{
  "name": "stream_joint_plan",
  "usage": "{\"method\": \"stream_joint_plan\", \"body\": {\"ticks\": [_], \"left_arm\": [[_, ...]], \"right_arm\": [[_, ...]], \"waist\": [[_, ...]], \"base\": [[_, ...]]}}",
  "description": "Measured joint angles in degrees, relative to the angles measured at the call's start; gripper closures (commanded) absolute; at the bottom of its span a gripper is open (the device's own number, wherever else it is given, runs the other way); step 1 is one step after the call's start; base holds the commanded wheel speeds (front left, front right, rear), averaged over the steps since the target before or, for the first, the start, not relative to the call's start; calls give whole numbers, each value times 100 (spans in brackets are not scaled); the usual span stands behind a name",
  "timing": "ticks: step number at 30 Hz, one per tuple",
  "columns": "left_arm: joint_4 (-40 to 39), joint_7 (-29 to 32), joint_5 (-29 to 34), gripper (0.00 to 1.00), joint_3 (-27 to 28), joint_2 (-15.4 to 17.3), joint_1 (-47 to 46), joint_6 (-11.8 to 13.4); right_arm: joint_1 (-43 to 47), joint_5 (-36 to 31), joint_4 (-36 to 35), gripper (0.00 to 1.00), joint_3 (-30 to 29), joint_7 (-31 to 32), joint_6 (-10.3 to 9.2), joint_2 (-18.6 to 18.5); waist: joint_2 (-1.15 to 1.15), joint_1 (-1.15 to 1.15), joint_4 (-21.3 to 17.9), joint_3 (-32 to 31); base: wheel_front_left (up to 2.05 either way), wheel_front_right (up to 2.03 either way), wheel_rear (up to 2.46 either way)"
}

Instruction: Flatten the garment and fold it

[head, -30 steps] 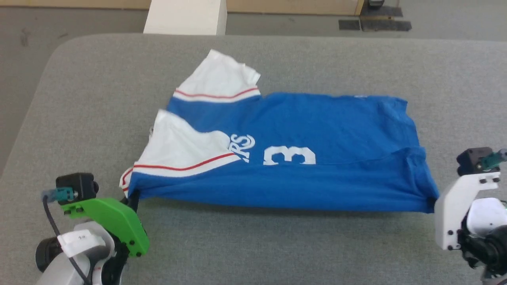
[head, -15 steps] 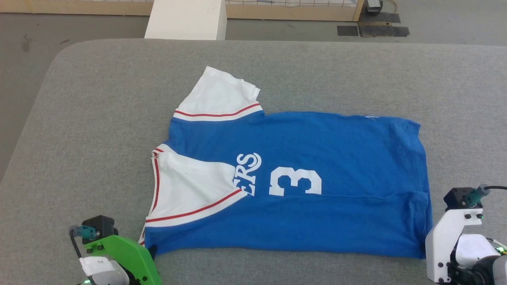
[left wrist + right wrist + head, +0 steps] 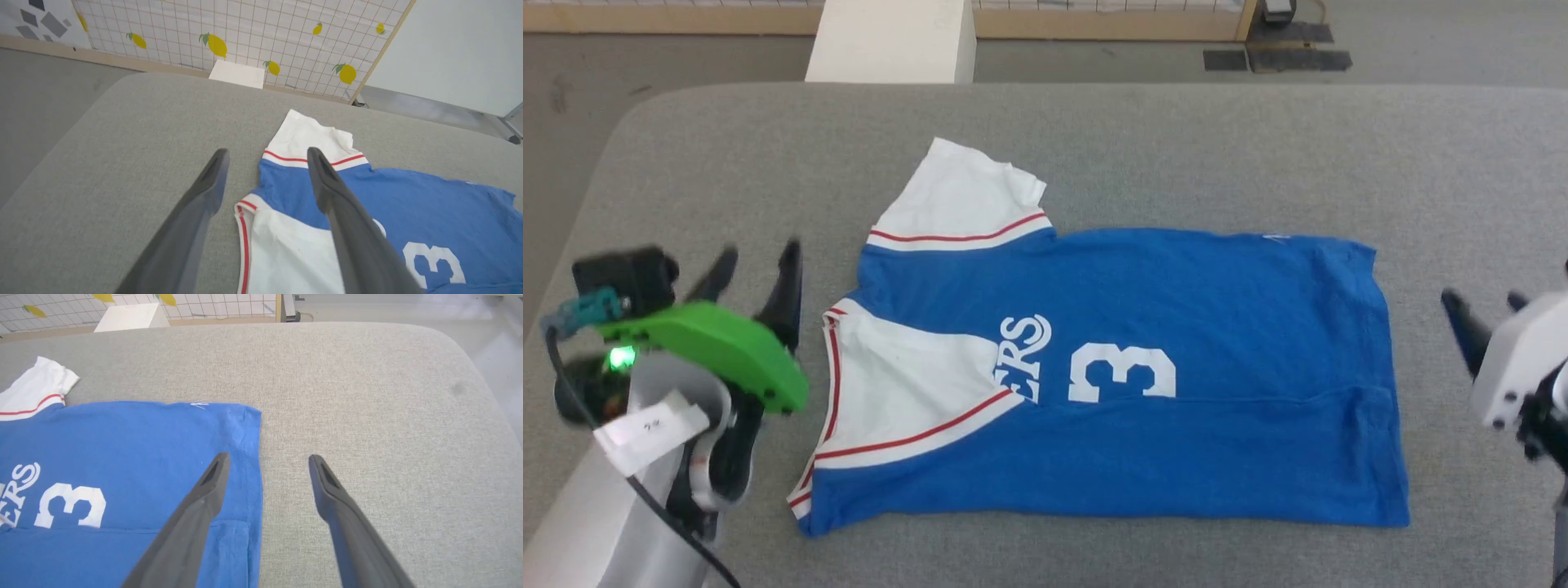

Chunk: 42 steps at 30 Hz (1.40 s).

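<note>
Work is part way along, I'd say. The soft royal-blue T-shirt (image 3: 1176, 310) with white sleeves lies flat in the middle of the big grey cloth-covered table (image 3: 1176, 139), spread out sideways with hardly a bump. A straight line runs across the blue just under the white number 3 (image 3: 1121, 373), so it looks to me like the near long side is already folded up over the front. The near white sleeve (image 3: 907, 384), with its thin red stripe, lies across the blue and hides some of the white letters (image 3: 1023, 359); I can read only "ERS". The far white sleeve (image 3: 964, 196) sticks out past the blue part, so it needs tucking in, and then the shirt needs more folds to make a small neat pile. The left gripper (image 3: 757, 260) hangs just beside the sleeve end, its two dark fingers spread wide, holding nothing. The right gripper (image 3: 1480, 298) hangs just beside the hem end, also spread wide and holding nothing. Counting: one shirt, two sleeves, one number, one table, two grippers, four fingers, and one white block (image 3: 890, 41) beyond the table's far edge.
</note>
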Motion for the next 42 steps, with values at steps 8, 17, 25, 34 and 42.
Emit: {"method": "stream_joint_plan", "body": {"ticks": [8, 17, 25, 34, 42], "left_arm": [[1399, -914, 613, 0, -542, -478, -1575, -858], [3275, -497, 939, 0, -1011, -892, -3821, -1479], [4385, 801, 971, 0, -1104, -847, -5346, -1572], [5044, 3121, 835, 0, -1357, -884, -5673, -1155], [4592, 3662, 606, 100, -1306, -855, -5599, -965]], "right_arm": [[-872, -126, 361, 0, 103, -589, 0, 54], [-1308, -194, 377, 0, 439, -631, 0, 97], [-1410, -165, 177, 0, 727, -705, 0, 160], [-1352, -133, -257, 0, 746, -692, 0, 187], [-1304, -132, -464, 0, 679, -650, 0, 259]], "waist": [[0, 0, -30, 486], [0, 0, -94, 1256], [0, 1, -357, 1940], [0, 1, -674, 2414], [0, 0, -662, 2617]], "base": [[0, 0, 0], [0, 0, 0], [0, 0, 0], [0, 0, 0], [0, 0, 0]]}}
